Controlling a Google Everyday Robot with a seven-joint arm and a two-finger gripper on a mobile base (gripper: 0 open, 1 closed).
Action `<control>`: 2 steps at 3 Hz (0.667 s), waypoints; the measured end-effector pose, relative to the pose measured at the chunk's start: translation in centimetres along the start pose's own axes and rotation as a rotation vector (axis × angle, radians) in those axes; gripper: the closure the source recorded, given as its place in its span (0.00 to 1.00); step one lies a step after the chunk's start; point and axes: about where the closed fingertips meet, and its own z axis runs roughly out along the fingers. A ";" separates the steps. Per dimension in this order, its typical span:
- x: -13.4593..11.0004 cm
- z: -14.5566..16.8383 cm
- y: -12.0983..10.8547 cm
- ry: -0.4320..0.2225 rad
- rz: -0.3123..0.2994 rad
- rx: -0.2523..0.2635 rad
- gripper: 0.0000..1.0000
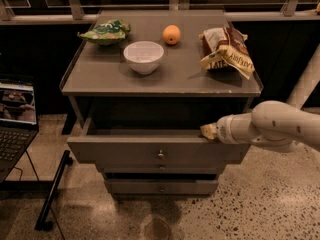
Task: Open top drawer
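The top drawer (125,151) is the widest of three grey-brown fronts under the cabinet top. It stands pulled out toward me, with a dark gap behind its upper edge and a small round metal knob (160,155) at its centre. My gripper (208,131) comes in from the right on a white arm (272,126) and sits at the right end of the drawer's upper edge. Below it show the mid-width drawer front (161,169) and the narrowest front (161,186), both further back.
On the cabinet top (100,76) stand a white bowl (143,56), an orange (171,34), a green snack bag (105,31) and a brown chip bag (227,50). An open laptop (15,119) is at the left. A dark stand leg (52,191) rests on the speckled floor.
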 end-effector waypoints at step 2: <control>1.6 -1.8 -0.1 0.042 0.018 -0.035 1.00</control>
